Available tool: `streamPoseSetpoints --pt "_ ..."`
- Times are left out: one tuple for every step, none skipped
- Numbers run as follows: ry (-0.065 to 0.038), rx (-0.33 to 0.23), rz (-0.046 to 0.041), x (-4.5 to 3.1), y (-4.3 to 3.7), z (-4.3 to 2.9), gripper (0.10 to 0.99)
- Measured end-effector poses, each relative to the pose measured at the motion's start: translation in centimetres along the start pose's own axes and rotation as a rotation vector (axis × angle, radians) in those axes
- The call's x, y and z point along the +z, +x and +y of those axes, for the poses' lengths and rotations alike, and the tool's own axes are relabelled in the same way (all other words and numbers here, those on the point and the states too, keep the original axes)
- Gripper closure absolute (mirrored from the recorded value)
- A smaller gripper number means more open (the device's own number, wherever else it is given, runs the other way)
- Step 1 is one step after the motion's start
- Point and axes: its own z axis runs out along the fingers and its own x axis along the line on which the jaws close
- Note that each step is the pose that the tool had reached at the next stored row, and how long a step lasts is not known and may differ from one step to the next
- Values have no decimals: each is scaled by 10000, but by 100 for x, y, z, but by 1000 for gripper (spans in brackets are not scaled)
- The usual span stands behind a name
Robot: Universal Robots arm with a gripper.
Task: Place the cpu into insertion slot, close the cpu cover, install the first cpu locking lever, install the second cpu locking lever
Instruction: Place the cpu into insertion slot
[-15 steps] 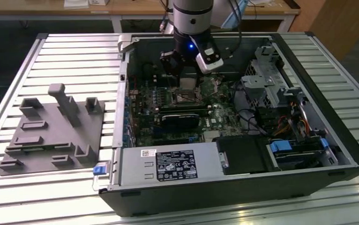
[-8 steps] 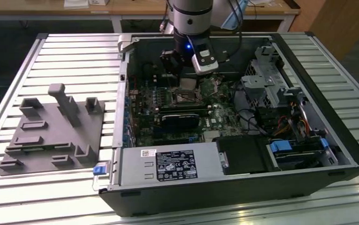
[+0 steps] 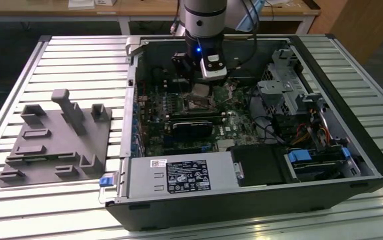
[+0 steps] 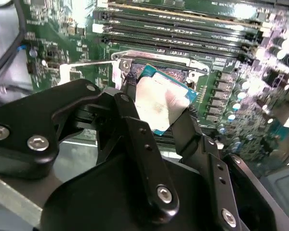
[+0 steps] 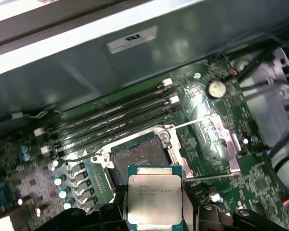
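Exterior view: we find the arm [image 3: 205, 20] reaching down into an open computer case [image 3: 245, 210] that lies on the slatted worktop [image 3: 78, 60]. The tool [image 3: 201, 86] hangs over the green board [image 3: 235, 125], close above the slot [image 3: 198, 105]. A grey fixture [image 3: 55, 142] lies on the worktop at the exterior view's left, close beside the case.

Second wrist view: we record the tool's two black fingers [image 4: 135, 127] clamped on opposite edges of the cpu [image 4: 161, 103]. Its dull silver face is tilted towards the camera. The slot's silvery rim [image 4: 156, 58] shows behind the chip, which is not seated in it.

First wrist view: we see the cpu [image 5: 155, 199] held between the fingers over one edge of the slot [image 5: 137, 156]. The slot's dark centre lies uncovered. The cover [image 5: 214, 144] stands swung open, just beside the slot. Long memory slots [image 5: 115, 113] run on the slot's far side from the chip.
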Motion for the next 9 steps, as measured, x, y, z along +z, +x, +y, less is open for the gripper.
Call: streamPoseSetpoints --pt "6 180 -11 1 0 0 549" --pt "12 360 -22 2 0 0 549" --pt "19 539 -34 3 0 0 549" --pt "26 735 -46 5 0 0 549" --pt "32 898 -56 6 0 0 549" --pt "40 1094 -68 7 0 0 549" --pt "47 1272 -79 8 0 0 549" --pt "54 1453 -91 9 0 0 549" --pt "60 1631 -102 10 0 -1 549"
